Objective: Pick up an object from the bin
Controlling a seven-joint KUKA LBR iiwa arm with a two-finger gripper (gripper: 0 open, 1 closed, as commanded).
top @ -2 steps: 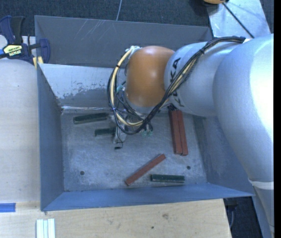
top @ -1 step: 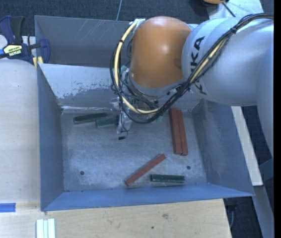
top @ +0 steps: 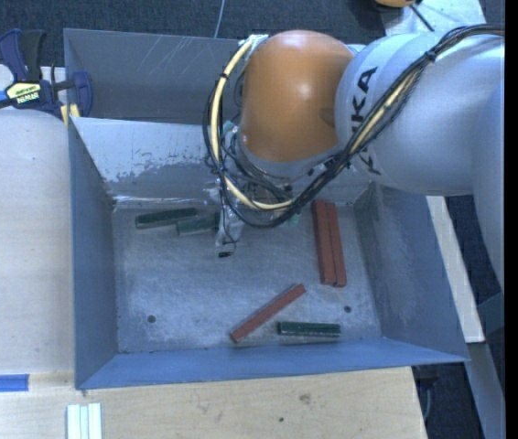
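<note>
Gripper [top: 227, 240] is hanging just right of the dark green bars [top: 169, 218]; red-brown bars [top: 329, 242] are lying farther right of them. Whether it is open or gripping anything cannot be told.

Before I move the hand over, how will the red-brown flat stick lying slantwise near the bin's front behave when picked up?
The red-brown flat stick looks straight and rigid, so it probably won't flop. Its flat faces suggest it would slide rather than roll if pushed. Being long and thin, it may tilt if gripped near one end.

"KA" on the arm [top: 424, 117]
</note>
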